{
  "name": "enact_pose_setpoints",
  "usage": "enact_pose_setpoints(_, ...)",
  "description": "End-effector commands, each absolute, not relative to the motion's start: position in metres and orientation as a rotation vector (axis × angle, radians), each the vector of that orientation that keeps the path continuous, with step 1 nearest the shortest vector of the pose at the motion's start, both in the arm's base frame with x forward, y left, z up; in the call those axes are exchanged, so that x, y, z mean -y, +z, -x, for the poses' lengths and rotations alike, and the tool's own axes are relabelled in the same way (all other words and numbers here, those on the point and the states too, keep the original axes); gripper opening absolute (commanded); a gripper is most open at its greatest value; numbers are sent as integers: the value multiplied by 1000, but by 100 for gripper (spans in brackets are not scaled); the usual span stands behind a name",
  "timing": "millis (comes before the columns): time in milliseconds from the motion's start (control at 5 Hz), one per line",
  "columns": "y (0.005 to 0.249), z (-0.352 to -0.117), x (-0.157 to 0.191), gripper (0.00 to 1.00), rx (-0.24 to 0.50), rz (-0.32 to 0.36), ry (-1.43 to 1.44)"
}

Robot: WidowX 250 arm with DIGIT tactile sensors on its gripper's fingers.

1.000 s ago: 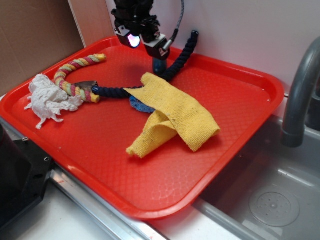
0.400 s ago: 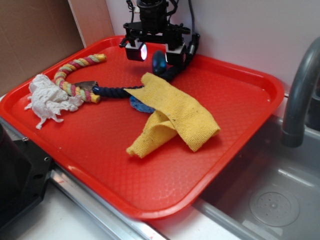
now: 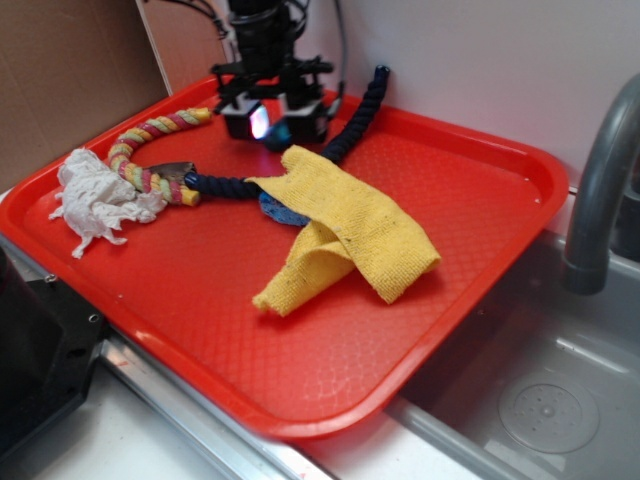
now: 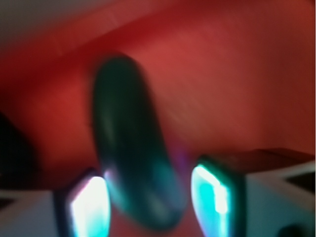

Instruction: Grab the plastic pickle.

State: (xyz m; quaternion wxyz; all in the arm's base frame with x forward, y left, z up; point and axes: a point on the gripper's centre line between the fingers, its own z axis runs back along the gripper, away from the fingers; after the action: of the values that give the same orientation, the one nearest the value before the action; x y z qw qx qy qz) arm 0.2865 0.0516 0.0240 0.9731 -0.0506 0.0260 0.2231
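The blurred wrist view shows the small glossy dark green plastic pickle [image 4: 133, 148] lying between the wide-spread black gripper [image 3: 268, 122] fingers [image 4: 217, 195], low at the far edge of the red plastic tray [image 3: 480, 250], with bare room on its right half.

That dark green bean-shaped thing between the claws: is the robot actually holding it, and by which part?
No. In the blurred wrist view the plastic pickle has its lower end between the gripper fingers, with gaps showing on both sides.
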Motion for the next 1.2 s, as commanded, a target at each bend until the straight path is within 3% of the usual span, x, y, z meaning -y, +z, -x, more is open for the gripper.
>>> enact_pose_setpoints(0, 73, -269, -55, 0, 67, 113, 334)
enact_pose_setpoints(200, 93, -275, -41, 0, 74, 68, 129)
enact_pose_setpoints(400, 107, -286, -42, 100, 86, 89, -101)
enact_pose_setpoints(600, 90, -300, -60, 100, 113, 75, 10)
enact_pose_setpoints(1000, 67, -312, -66, 100, 82, 94, 8)
